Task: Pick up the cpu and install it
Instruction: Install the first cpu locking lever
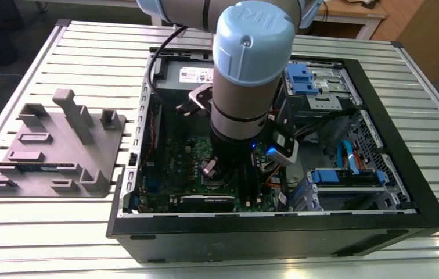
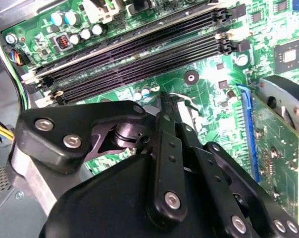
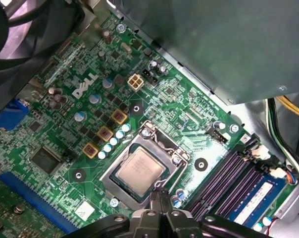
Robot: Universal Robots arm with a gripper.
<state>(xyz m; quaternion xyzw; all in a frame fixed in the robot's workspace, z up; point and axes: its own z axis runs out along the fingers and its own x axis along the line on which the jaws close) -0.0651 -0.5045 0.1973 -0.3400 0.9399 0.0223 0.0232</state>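
Though the pincer is pinched fully together on nothing, the cpu lies flat in its socket just beside it. It is probably light, stiff, slick-topped and fragile, best gripped by opposite edges.

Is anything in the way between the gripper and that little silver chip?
Yes, the socket's metal frame. The cpu sits in its socket, top uncovered, and the gripper is right at its edge.
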